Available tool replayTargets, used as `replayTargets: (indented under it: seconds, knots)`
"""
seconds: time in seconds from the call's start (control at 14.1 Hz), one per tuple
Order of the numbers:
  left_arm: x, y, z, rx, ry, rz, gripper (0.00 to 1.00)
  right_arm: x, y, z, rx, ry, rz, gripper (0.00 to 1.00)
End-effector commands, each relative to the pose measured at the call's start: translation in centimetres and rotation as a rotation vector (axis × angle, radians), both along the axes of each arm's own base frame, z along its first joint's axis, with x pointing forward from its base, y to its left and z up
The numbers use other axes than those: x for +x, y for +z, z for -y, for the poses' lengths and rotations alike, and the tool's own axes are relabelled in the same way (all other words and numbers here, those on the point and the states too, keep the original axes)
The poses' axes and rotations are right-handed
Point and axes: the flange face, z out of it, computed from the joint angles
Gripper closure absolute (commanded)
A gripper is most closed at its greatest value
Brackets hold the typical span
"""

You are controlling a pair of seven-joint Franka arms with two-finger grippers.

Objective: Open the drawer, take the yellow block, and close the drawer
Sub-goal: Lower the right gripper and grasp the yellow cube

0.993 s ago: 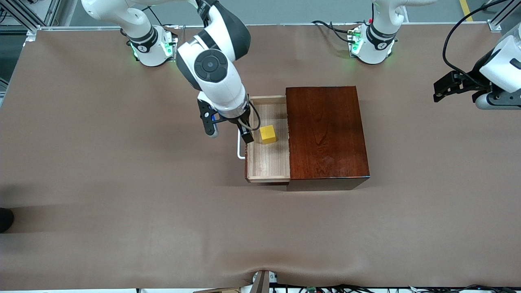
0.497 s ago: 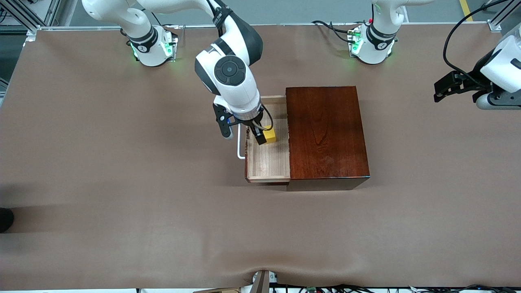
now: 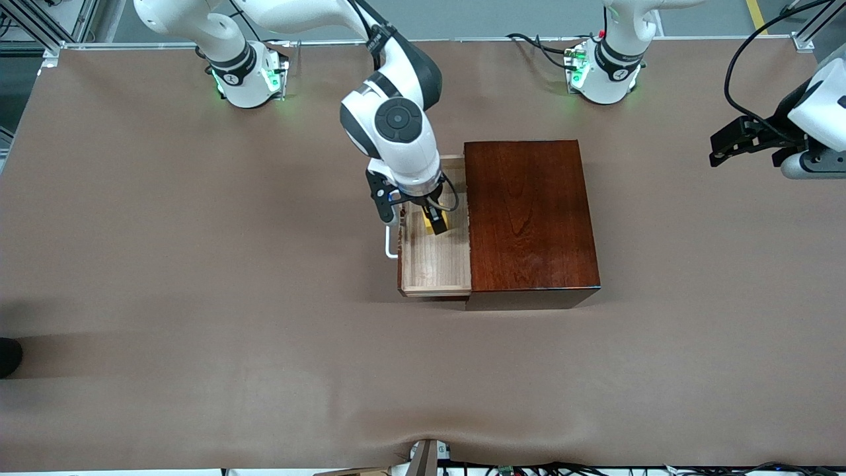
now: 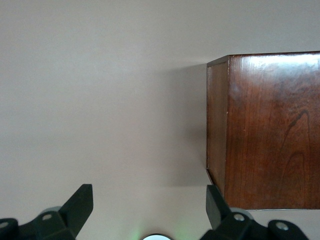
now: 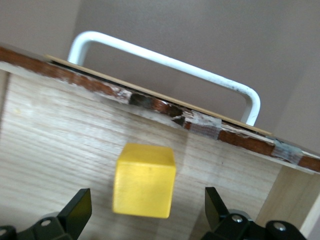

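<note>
The drawer [image 3: 433, 261] of pale wood stands pulled out of the dark reddish-brown box [image 3: 529, 211], its white handle [image 3: 390, 244] toward the right arm's end of the table. The yellow block [image 3: 443, 218] lies on the drawer floor, mostly hidden there by a finger. My right gripper [image 3: 413, 221] hangs open over the drawer. In the right wrist view the yellow block [image 5: 144, 180] sits between the spread fingers of that gripper [image 5: 146, 210], untouched, with the handle [image 5: 165, 62] past it. My left gripper [image 3: 720, 149] waits open over the table's left-arm end.
The brown table [image 3: 198, 297] spreads wide around the box. In the left wrist view the open left gripper [image 4: 148, 207] looks down on bare table beside a corner of the box [image 4: 265, 130]. Both arm bases stand at the table's top edge.
My right gripper has moved from over the handle toward the box and now straddles the yellow block, still open. The left arm has barely shifted.
</note>
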Motion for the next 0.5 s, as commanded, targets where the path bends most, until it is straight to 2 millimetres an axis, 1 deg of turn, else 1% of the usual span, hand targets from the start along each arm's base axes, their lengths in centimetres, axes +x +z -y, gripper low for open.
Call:
replayTargets:
  seconds: [0.0,0.14,0.28,0.43]
  knots:
    - [-0.3,0.6,-0.3,-0.007,-0.01,0.003,0.0,-0.4,-0.7,-0.8,-0.028,0.009,0.035,0.0]
    - [-0.3,0.5,-0.3,-0.005,-0.01,0.002,0.0,-0.3,-0.8,-0.7,-0.035,0.012,0.042,0.0]
    - [-0.2,0.3,-0.3,-0.005,-0.008,-0.001,0.0,-0.5,-1.3,-1.2,-0.048,0.038,0.083,0.03]
    - [-0.2,0.3,-0.3,-0.005,-0.007,-0.001,0.0,-0.5,-2.1,-1.4,-0.052,0.041,0.084,0.11]
